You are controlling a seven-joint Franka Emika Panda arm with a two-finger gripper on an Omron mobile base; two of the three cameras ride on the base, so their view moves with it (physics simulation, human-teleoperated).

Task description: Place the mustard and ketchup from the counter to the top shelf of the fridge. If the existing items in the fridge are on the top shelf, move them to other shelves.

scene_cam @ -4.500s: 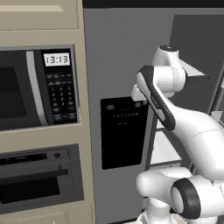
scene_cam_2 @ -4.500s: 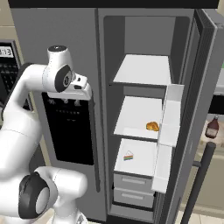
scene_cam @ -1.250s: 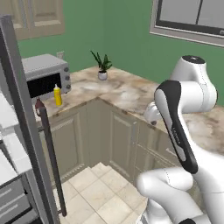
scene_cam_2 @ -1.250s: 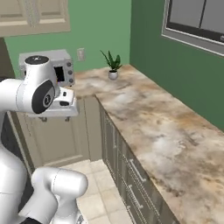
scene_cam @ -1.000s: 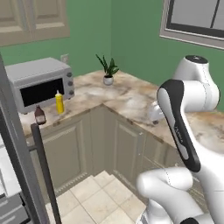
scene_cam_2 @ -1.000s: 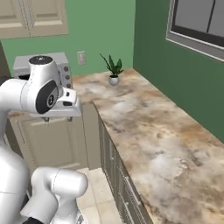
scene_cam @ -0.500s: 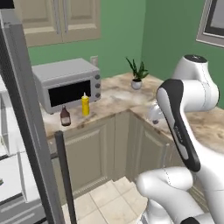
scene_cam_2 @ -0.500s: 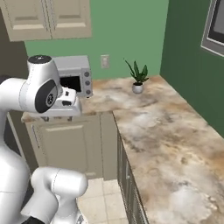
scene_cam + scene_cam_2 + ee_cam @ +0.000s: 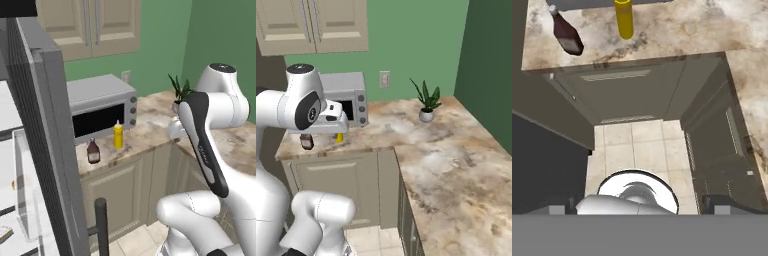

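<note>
While gripper (image 9: 331, 131) gapes, mustard (image 9: 118, 136) stands well apart.

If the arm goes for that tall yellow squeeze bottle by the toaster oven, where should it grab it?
Probably around the straight middle of the tall yellow squeeze bottle, coming level from the open counter edge. It stands upright on the marbled stone counter, its top narrows to a nozzle, the silver toaster oven blocks the back, and the small dark bottle stands apart beside it.
</note>
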